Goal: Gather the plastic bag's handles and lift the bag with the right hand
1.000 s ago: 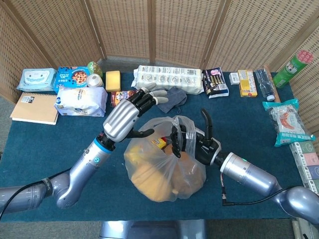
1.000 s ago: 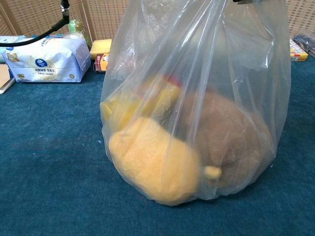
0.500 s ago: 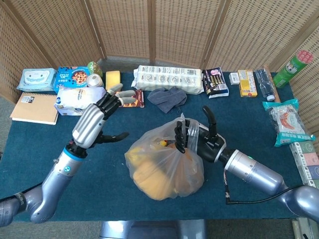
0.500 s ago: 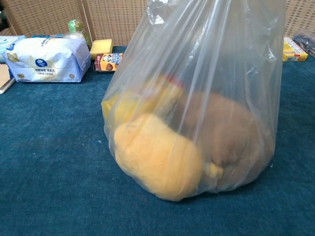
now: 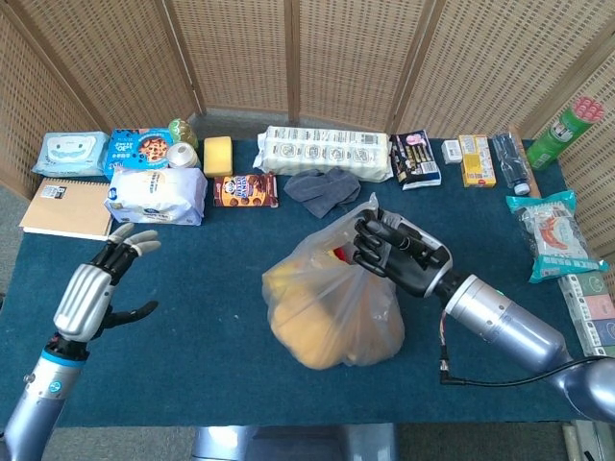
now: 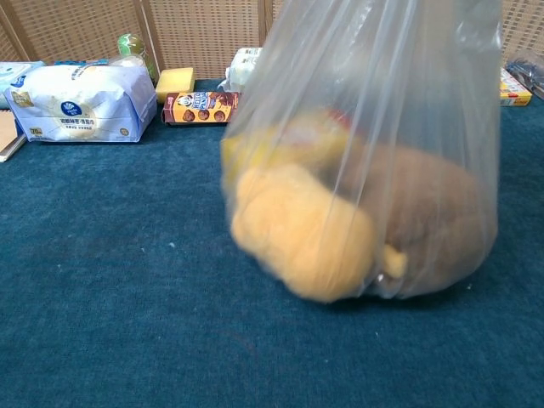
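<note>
A clear plastic bag (image 5: 332, 312) holding yellow and brown soft items hangs over the middle of the blue table. My right hand (image 5: 399, 254) grips its gathered handles at the top. In the chest view the bag (image 6: 365, 204) is right of centre, blurred, its bottom just off the cloth. My left hand (image 5: 96, 293) is far off at the left front, open, fingers spread, holding nothing. Neither hand shows in the chest view.
Along the back lie a notebook (image 5: 65, 208), wipes (image 5: 69, 154), a white tissue pack (image 5: 156, 195), a cookie box (image 5: 245, 190), a grey cloth (image 5: 322, 187), a long roll pack (image 5: 327, 152) and small boxes (image 5: 476, 158). A snack bag (image 5: 553, 235) lies right.
My left hand has drawn away from the bag to the left front. The right hand has closed on the handles and raised the bag, which swings slightly right.
</note>
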